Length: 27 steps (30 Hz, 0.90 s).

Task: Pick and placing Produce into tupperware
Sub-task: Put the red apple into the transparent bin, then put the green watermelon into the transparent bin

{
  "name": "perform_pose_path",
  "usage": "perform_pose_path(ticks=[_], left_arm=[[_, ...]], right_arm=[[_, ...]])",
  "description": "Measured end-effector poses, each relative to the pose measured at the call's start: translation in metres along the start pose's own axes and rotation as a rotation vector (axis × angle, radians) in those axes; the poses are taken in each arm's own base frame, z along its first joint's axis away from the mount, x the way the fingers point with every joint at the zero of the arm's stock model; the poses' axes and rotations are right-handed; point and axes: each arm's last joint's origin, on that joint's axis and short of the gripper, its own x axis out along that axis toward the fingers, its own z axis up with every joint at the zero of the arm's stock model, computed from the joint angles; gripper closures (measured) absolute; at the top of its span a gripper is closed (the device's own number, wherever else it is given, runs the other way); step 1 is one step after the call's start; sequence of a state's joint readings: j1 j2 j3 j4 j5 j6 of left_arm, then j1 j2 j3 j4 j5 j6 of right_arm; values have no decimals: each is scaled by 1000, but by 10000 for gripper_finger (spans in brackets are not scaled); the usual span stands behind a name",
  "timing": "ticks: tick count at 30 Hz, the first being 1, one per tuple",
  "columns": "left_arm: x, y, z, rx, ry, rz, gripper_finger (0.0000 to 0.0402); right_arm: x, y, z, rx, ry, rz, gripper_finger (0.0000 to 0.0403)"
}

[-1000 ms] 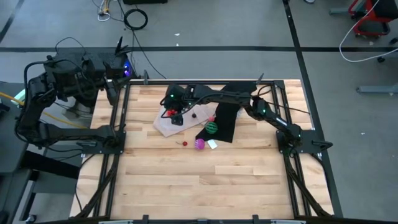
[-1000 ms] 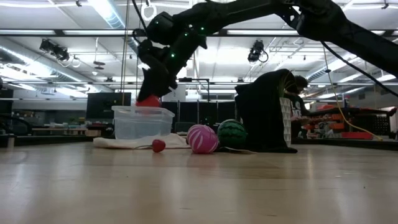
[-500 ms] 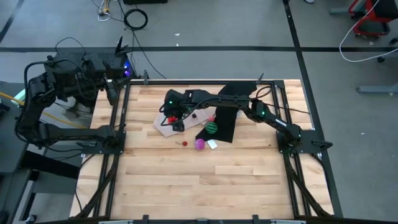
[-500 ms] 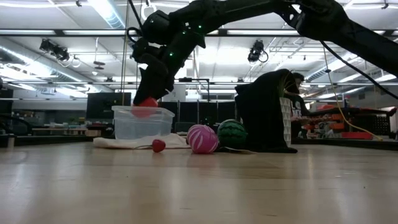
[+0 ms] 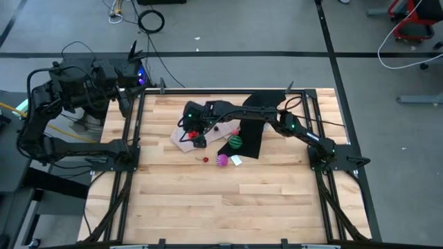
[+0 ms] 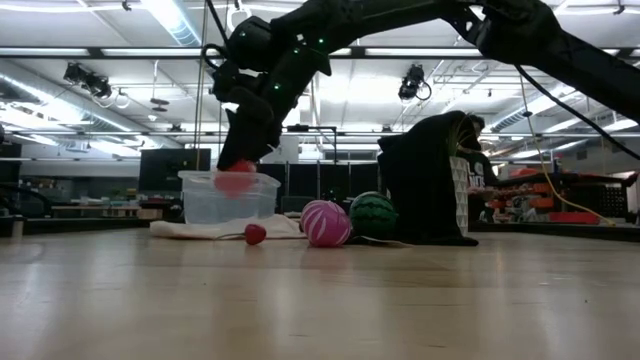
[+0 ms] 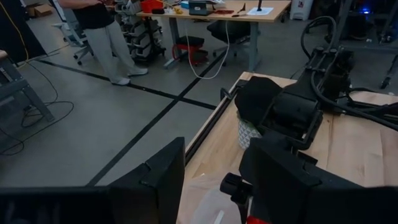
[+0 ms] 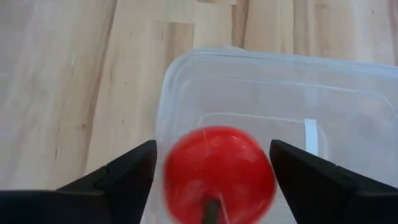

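Observation:
My right gripper [image 8: 213, 155] is open and slants down over the clear tupperware [image 8: 249, 59], which stands on a pale sheet at the table's far middle [image 5: 181, 140]. A red ball-like fruit [image 8: 217, 168] shows blurred between the spread fingers, at the tupperware's rim [image 6: 235, 180]. A green striped fruit [image 5: 237, 142] and a magenta one rest on the table to the tupperware's right, and a tiny dark red one in front of it. My left gripper [image 7: 211, 180] waits open, raised off the table's far left corner.
A black cloth [image 5: 252, 128] stands heaped behind the green fruit. A small white scrap [image 5: 237, 160] lies beside the magenta fruit. The table's near half is bare wood [image 5: 228, 207]. A person stands far off in the room [image 7: 99, 25].
My right gripper has shifted a little toward the table's near edge over the tupperware and slightly down. The red fruit has sunk from just above the tupperware's rim to rim level.

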State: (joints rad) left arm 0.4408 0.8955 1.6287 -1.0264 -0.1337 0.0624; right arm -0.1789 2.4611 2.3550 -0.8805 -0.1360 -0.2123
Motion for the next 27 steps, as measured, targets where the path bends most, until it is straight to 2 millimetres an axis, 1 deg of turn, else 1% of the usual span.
perform_pose_path(ticks=[6, 14, 17, 21, 26, 27], left_arm=[[0, 0, 0, 0, 0, 0, 216], [0, 0, 0, 0, 0, 0, 213], [0, 0, 0, 0, 0, 0, 216], [0, 0, 0, 0, 0, 0, 218], [0, 0, 0, 0, -1, 0, 213], [0, 0, 0, 0, -2, 0, 213]], right_arm=[[0, -1, -1, 5, 6, -5, 63], [0, -1, -1, 0, 10, -16, 69], [-4, -1, -1, -5, 23, -25, 70], [-19, -4, 2, 17, 5, -45, 71], [-47, -9, 8, 48, -28, -80, 72], [-56, -11, 9, 54, -39, -85, 74]])
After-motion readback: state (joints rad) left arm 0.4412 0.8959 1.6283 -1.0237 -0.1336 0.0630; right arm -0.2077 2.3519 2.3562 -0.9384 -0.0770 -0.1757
